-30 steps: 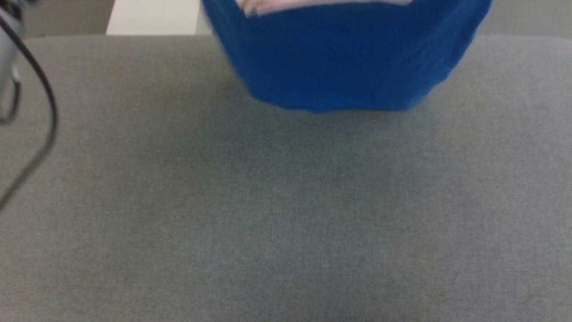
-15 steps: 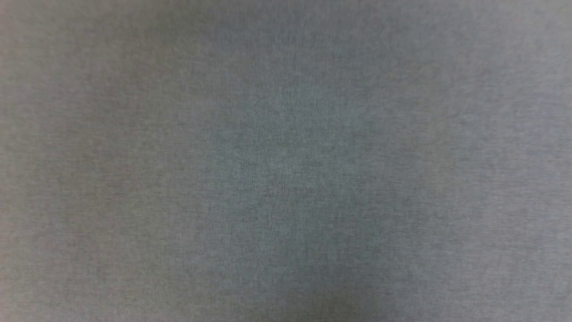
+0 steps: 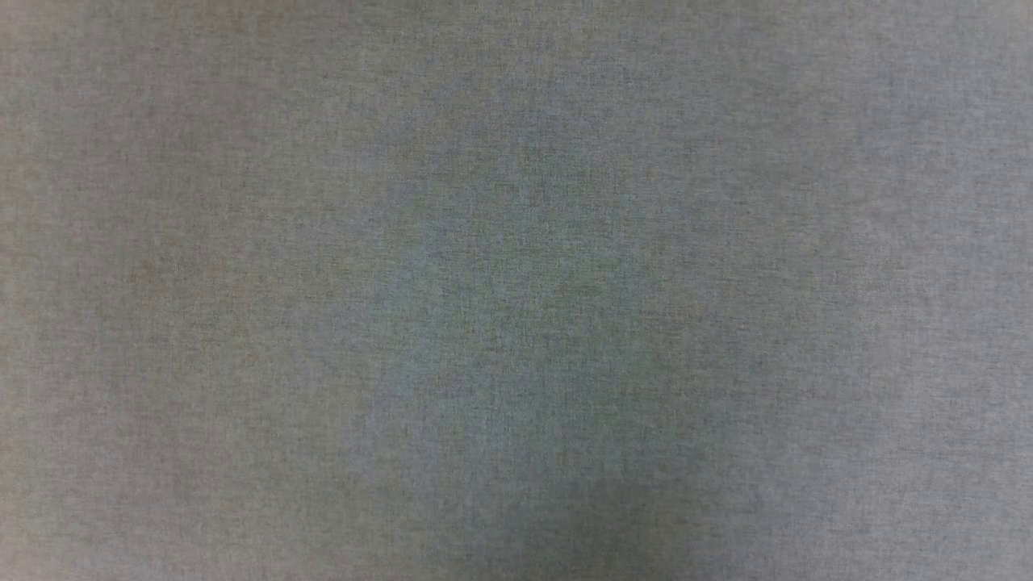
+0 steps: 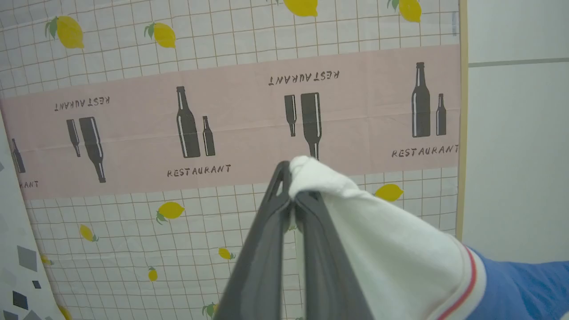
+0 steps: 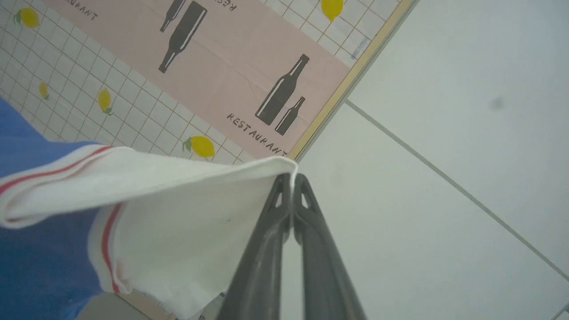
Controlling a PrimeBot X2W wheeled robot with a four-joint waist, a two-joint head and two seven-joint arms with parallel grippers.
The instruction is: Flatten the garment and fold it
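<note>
Left gripper: two long dark fingers pressed together, clamped on a bunched corner of white sleeve cloth that pokes up above the tips.
Right gripper: fingers closed tight, pinching the edge of a white sleeve right at the tips.
Garment: hangs from both grippers, one sleeve in each. In the left wrist view the white sleeve drapes to the right of the fingers, ends in a red stripe, then gives way to blue body cloth at the lower right corner. In the right wrist view the sleeve spreads left from the tips, doubled over on itself, its red-striped edge meeting blue cloth at the left side.
Grey surface: head view; plain woven grey cloth, slightly darker at the bottom middle.
Printed cloth: behind the garment in both wrist views; white grid with yellow lemons, crossed by a pink band with dark bottles and the word "RESTAURANT".
Wooden strip: pale edging along the side of the printed cloth.
Wall panels: farthest back, beside the strip; plain off-white, divided by a thin grey seam.
</note>
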